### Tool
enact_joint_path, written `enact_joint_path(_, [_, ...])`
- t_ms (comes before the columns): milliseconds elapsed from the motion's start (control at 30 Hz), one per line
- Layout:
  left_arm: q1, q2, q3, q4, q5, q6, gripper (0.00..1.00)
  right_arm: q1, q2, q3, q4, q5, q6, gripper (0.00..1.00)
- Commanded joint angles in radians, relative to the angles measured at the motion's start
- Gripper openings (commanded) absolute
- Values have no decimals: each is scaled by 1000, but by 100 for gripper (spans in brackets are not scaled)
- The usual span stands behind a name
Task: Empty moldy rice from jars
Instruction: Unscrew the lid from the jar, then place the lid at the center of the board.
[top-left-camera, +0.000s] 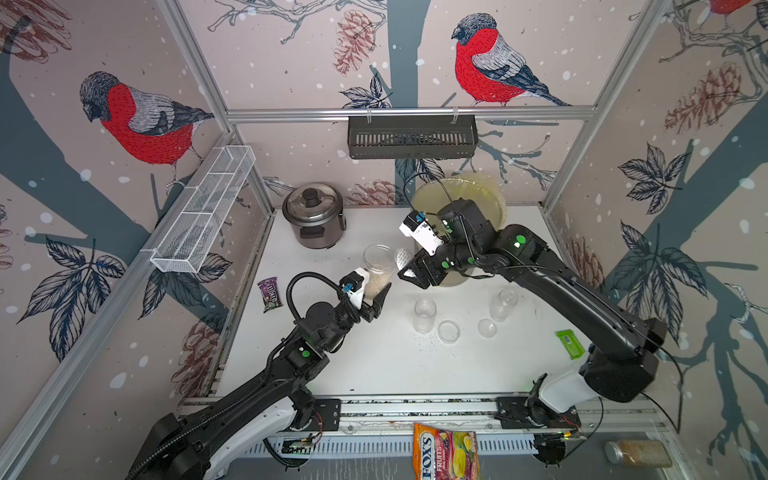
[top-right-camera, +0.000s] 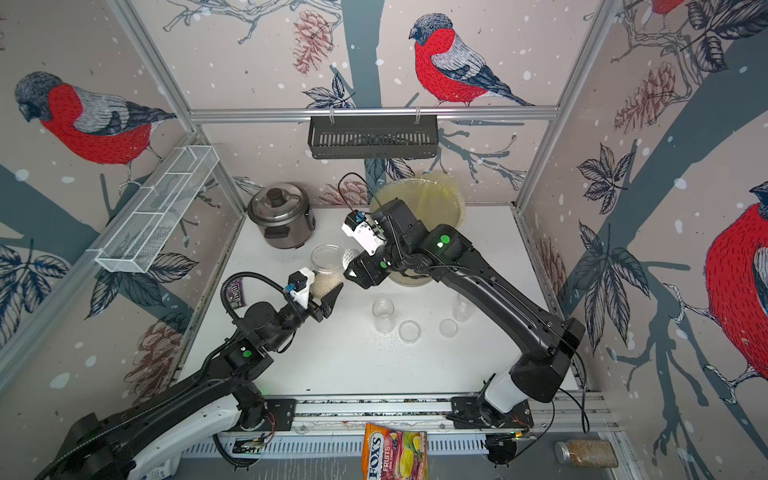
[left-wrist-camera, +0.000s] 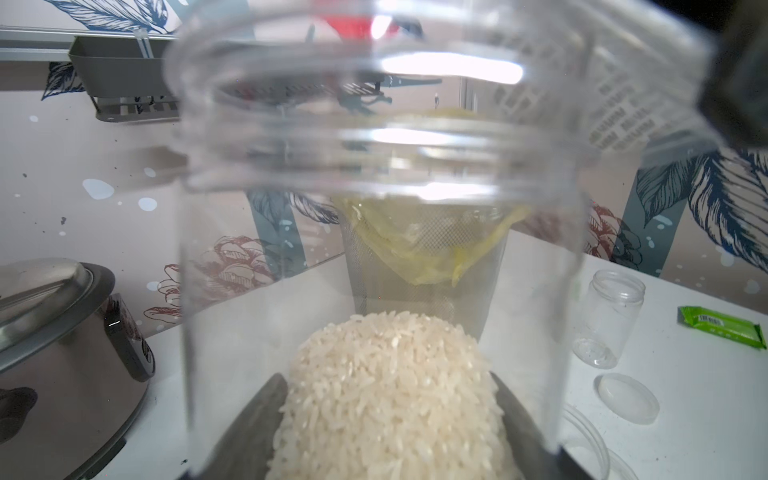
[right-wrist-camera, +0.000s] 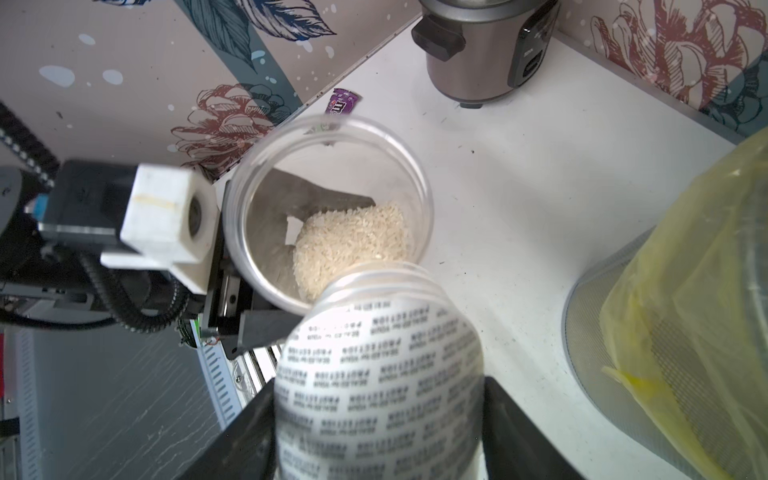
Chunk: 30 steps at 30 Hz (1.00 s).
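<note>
The wide jar (top-left-camera: 379, 262), lid off, is mid-frame in a top view, clamped low on its wall by the left fingers (top-left-camera: 380, 300); moldy rice (left-wrist-camera: 390, 395) lies loose at its bottom. The right fingers (top-left-camera: 410, 273) hold a jar with printed text around its body. Jar likely light, stiff, slick plastic: hold low wall, tip slowly.
</note>
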Motion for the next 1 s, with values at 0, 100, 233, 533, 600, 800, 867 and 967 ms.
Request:
enact_joint_path(0, [3,-17,14,42,-44,-35,28,11,-42,-41,102,28,-68,62])
enact_joint_path(100, [4,-12,21,35,-74,-38,29,13,-62,-93,130,9,-80,63])
enact_joint_path(233, [12,-14,33,28,-122,-39,28,37,-69,-166,141,-10,-112,63])
enact_joint_path(533, [36,-68,65,-14,-212,-35,29,49,-24,-254,151,42,-159,64])
enact_joint_path(600, [37,-77,71,-23,-232,-41,29,49,4,-256,154,62,-159,64])
enact_joint_path(800, [43,-112,77,-50,-313,-52,29,46,95,-255,203,92,-153,65])
enact_joint_path(867, [44,-128,75,-53,-341,-56,30,47,133,-250,224,108,-146,65])
enact_joint_path(967, [44,-156,68,-53,-392,-53,31,49,203,-239,243,154,-132,65])
